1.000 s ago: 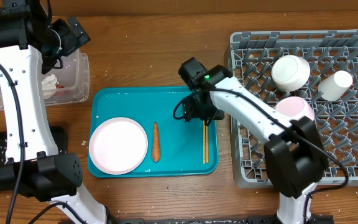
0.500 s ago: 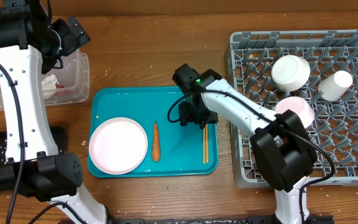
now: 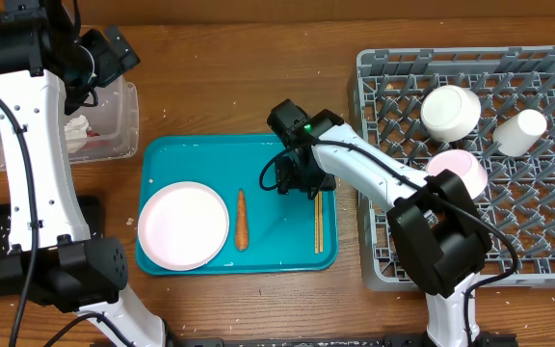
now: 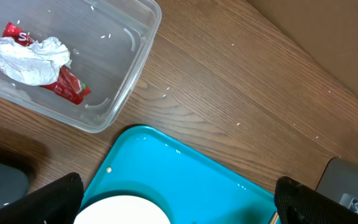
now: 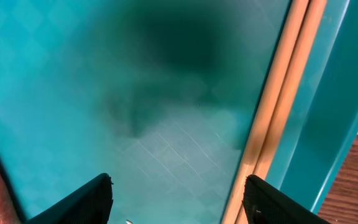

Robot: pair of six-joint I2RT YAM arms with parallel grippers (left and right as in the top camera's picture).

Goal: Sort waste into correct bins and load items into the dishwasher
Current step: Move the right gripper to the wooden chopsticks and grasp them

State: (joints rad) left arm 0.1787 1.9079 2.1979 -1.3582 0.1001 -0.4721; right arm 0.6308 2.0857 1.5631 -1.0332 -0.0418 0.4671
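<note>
Carrot (image 3: pixel 242 220) and plate (image 3: pixel 183 226), one each; two chopsticks (image 3: pixel 318 224).

Carrot (image 3: pixel 242 220) beside plate (image 3: pixel 183 225), teal tray (image 3: pixel 277 226)

Overhead straight down on whole table (image 3: pixel 249 87), left wrist high over tub (image 4: pixel 143 53) and teal tray (image 4: pixel 191 186), right wrist close above same tray

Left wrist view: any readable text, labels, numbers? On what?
Red wrapper in the clear tub: white letters at its upper end, partly covered by the napkin; too cut off to read.
Teal tray and plate: no text visible.
</note>
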